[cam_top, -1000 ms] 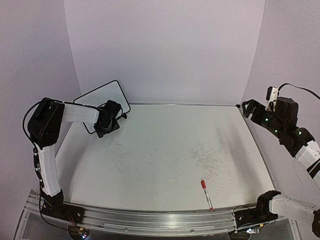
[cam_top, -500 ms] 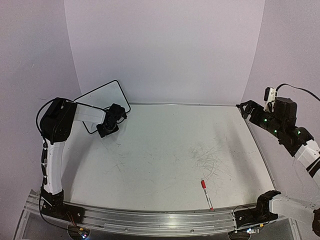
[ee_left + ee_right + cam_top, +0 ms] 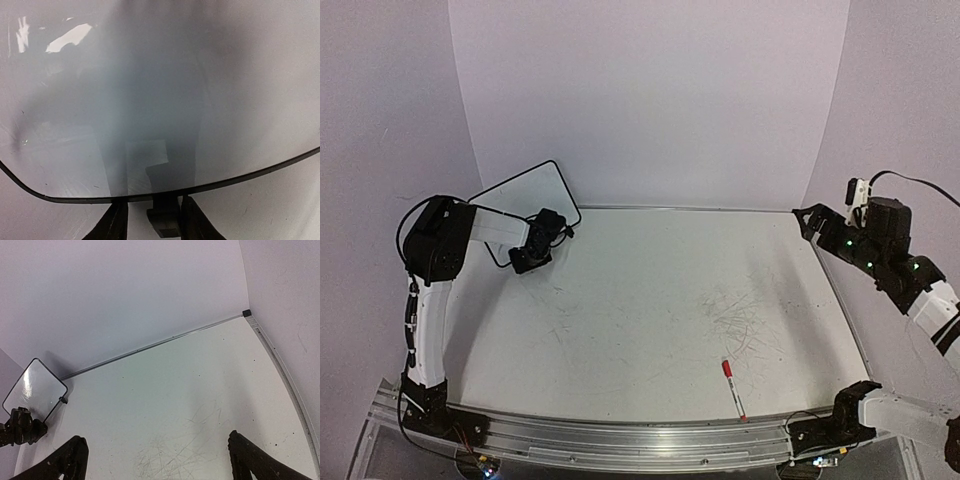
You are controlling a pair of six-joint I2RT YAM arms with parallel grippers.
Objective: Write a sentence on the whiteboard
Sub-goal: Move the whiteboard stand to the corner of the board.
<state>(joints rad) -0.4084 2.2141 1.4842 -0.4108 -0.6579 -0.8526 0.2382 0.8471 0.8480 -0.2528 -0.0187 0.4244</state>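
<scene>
White board face, black frame: whiteboard (image 3: 150, 100) is standing dead ahead of your left gripper (image 3: 155, 227), lower edge running crosswise, one foot (image 3: 162, 220) sitting between its parted fingers (image 3: 114, 225), ungripped. Right gripper (image 3: 160, 460) is hanging spread, empty, far off.

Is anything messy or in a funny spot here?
Yes. Grey scribbles mark the tabletop itself, right of the middle, not the whiteboard, which stands crooked in the far left corner and looks blank. The red-capped marker lies alone by the near edge.
</scene>
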